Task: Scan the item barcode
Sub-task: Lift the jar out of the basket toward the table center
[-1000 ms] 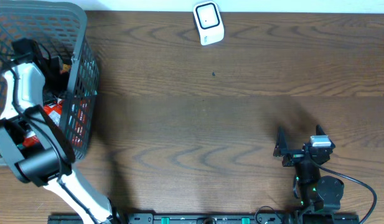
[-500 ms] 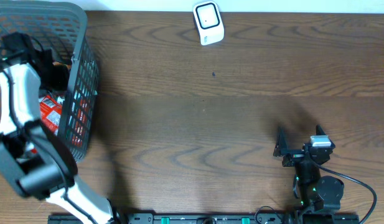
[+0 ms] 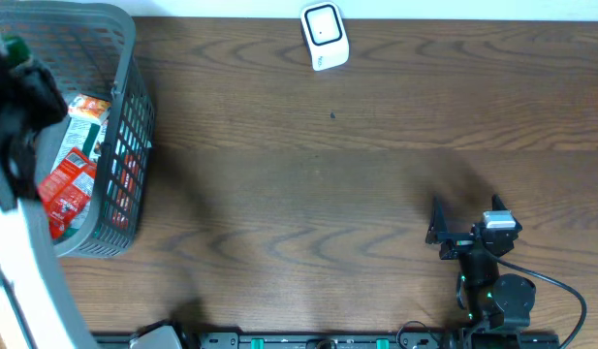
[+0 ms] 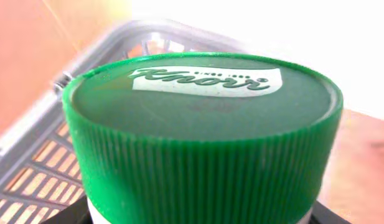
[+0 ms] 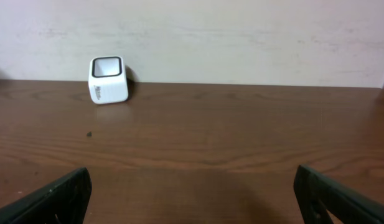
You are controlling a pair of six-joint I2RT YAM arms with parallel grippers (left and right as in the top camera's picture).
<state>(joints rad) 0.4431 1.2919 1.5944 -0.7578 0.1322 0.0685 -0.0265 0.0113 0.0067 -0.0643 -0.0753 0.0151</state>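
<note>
Holding the green ribbed-cap Knorr jar [image 4: 204, 137], cap end toward the wrist cam, the left gripper [image 3: 19, 73] looks closed on it above the grey mesh basket [image 3: 134, 145] — fingers hidden. White cube scanner [image 3: 325, 36] sits well to these jaws' right; right gripper [image 5: 192, 199] gapes empty w/ scanner ahead-left — nearer, but idle.

Knorr jar [image 4: 204, 124] lifted up out of basket [image 3: 124, 126] by left arm [image 3: 22, 92]

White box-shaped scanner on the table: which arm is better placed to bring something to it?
Left. The left gripper holds the green-lidded Knorr jar above the grey mesh basket; the right gripper is open, empty.
</note>
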